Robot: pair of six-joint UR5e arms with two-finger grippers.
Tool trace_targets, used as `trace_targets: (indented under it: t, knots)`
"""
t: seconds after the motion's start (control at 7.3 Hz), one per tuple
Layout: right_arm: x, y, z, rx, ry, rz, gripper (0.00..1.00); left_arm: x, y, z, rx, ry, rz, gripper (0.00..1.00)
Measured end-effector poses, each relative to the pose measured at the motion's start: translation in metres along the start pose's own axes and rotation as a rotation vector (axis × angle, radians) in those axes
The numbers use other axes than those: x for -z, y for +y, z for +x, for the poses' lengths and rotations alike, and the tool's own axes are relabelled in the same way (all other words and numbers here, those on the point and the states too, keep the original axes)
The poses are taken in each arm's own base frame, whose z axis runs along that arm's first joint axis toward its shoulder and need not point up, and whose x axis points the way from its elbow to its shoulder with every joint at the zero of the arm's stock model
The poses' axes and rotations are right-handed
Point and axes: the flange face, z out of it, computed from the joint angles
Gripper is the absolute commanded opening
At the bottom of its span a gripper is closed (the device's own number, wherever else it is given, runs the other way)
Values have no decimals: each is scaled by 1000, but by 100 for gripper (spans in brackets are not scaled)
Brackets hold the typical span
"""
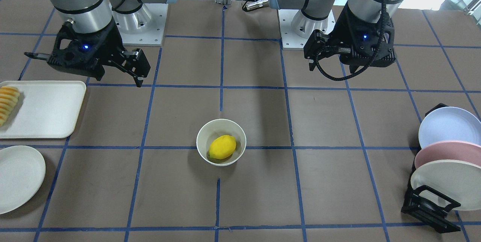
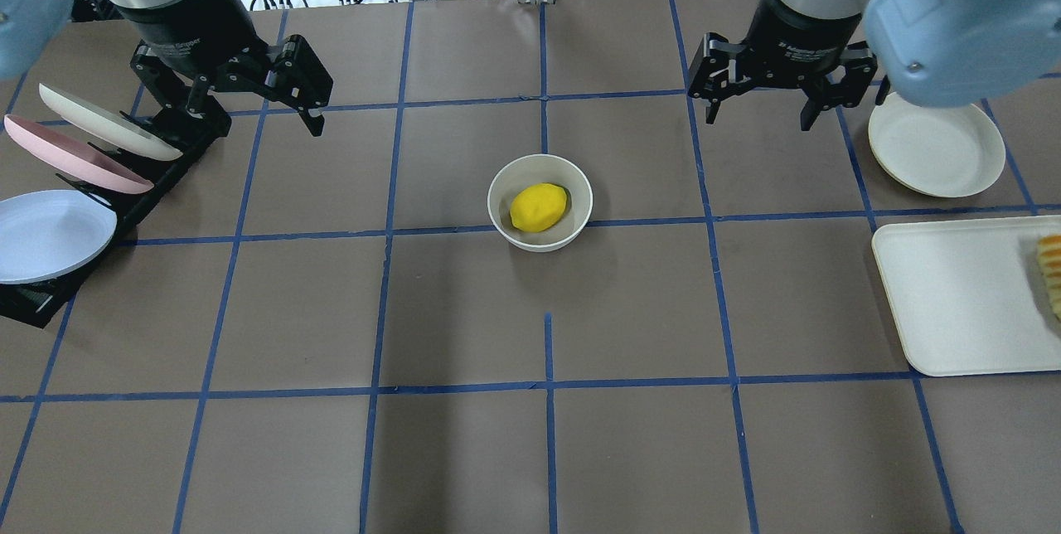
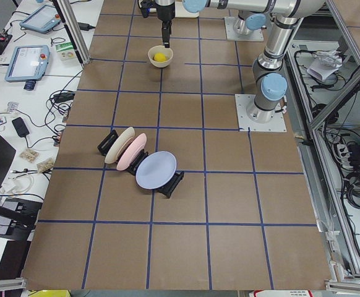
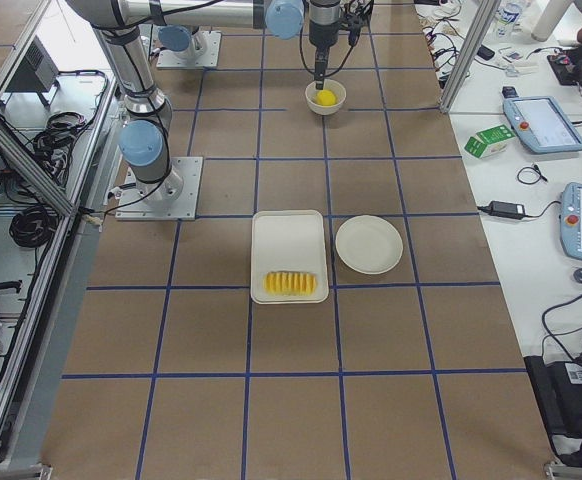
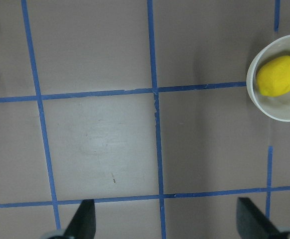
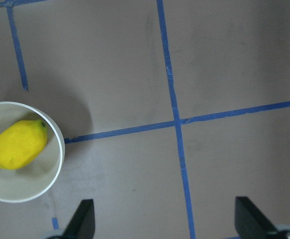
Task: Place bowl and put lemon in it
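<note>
The off-white bowl [image 2: 501, 194] stands upright at the middle of the table, on a blue tape line. The yellow lemon [image 2: 539, 206] lies inside it. Bowl [image 1: 204, 136] and lemon [image 1: 222, 147] also show in the front view. My left gripper [image 2: 249, 123] is open and empty, raised over the table beside the plate rack, well apart from the bowl. My right gripper [image 2: 759, 118] is open and empty, raised on the bowl's other side. The left wrist view has the bowl [image 5: 284, 107] at its right edge. The right wrist view has the bowl [image 6: 20, 184] at its left edge.
A black rack [image 2: 166, 173] with three pastel plates stands at the left edge of the overhead view. A flat off-white plate [image 2: 937, 148] and a white tray [image 2: 961, 293] holding a ridged bread roll lie on the right side.
</note>
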Motion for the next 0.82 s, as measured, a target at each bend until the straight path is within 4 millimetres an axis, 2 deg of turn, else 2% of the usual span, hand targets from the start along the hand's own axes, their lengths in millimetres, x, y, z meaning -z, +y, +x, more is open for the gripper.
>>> trace_targets:
  t: [0.27,0.55,0.82]
  knots:
    - [10,6,19,-19,-2,-13,100,-3,-2,0,5,2,-5,100]
    - [18,16,26,-4,3,-33,100,-4,-4,-2,10,0,-8,100]
    - [18,18,28,7,2,-40,100,-6,-6,-3,10,0,-11,100]
